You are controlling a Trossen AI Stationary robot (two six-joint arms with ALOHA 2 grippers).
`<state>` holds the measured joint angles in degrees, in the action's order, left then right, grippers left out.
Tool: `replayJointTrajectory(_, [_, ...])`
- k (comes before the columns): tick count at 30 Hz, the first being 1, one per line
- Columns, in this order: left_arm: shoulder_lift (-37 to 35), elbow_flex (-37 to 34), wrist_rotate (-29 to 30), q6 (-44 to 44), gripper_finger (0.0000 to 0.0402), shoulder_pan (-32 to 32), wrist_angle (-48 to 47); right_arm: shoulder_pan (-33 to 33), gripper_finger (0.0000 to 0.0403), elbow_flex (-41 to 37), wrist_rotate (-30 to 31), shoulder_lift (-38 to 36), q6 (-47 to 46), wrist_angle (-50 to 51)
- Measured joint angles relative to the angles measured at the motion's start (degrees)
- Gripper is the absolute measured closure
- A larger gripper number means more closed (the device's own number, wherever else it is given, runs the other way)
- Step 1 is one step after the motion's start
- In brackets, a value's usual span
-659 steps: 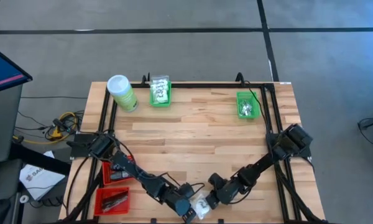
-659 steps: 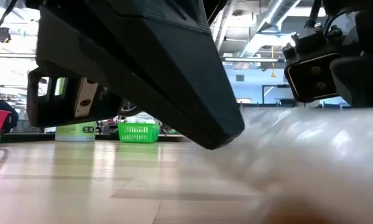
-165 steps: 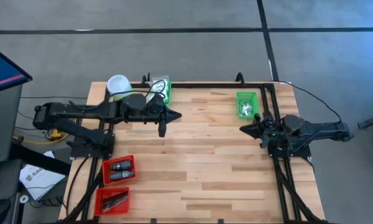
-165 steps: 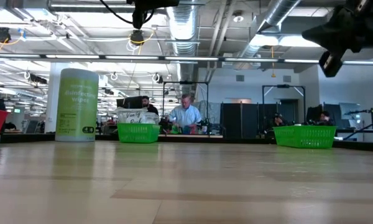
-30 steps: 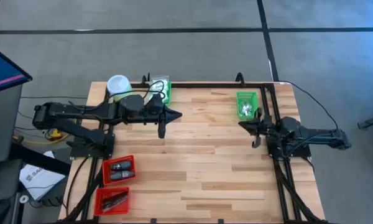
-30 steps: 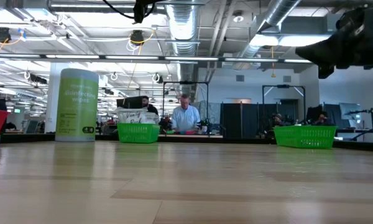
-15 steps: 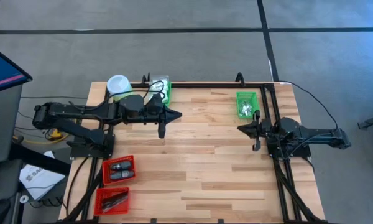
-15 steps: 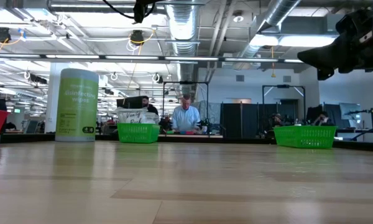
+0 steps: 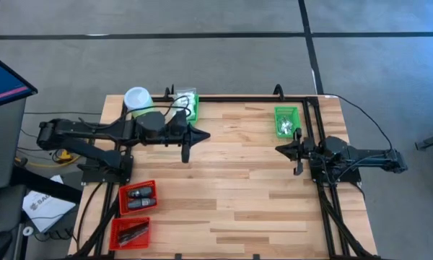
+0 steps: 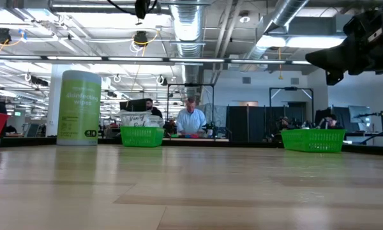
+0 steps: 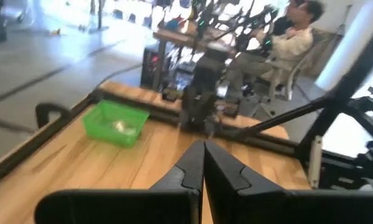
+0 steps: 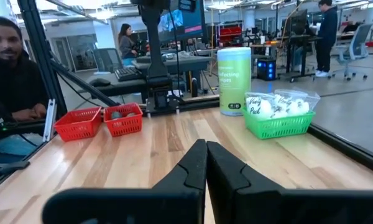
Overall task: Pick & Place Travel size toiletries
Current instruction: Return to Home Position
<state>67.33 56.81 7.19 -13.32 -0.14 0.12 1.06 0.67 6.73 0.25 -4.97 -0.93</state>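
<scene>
Tabletop (image 9: 224,188) holds four baskets (image 9: 286,109) of toiletries (image 9: 186,105), one canister (image 9: 137,99).

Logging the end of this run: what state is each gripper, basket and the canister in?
left gripper: shut, empty
right gripper: shut, empty
left green basket: holds white packets
right green basket: holds silvery items
top red basket: holds dark pieces
bottom red basket: holds dark sticks
canister: upright, lidded

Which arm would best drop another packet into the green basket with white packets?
Left: the left gripper, shut, hangs beside that basket; the right gripper is across the table by the other green basket.
</scene>
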Motion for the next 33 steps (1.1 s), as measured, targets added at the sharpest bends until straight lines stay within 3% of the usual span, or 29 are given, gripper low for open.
replayJointTrajectory(4, [-2.6, -4.76, 0.08, -0.85, 0.0401, -0.59, 1.66, 0.0, 0.0403, 0.0, 0.01, 0.03, -0.02, 0.02])
replayJointTrajectory(10, [-9.28, -18.46, 2.01, -5.5, 0.0401, -0.53, 10.58, -0.02, 0.0403, 0.0, 0.16, 0.04, -0.04, -0.15])
replayJointTrajectory(19, [-22.77, -36.73, 4.43, -9.58, 0.0401, -0.44, 11.42, -0.02, 0.0403, 0.0, 0.17, 0.04, -0.02, -0.26])
replayJointTrajectory(26, [-33.95, -45.01, 4.24, -9.64, 0.0401, -0.53, 12.11, 0.0, 0.0403, 0.0, 0.41, 0.06, -0.02, -0.55])
replayJointTrajectory(33, [-44.15, -50.17, -0.95, -8.49, 0.0401, -0.63, 13.06, -0.02, 0.0403, 0.0, 0.62, 0.06, -0.02, -0.6])
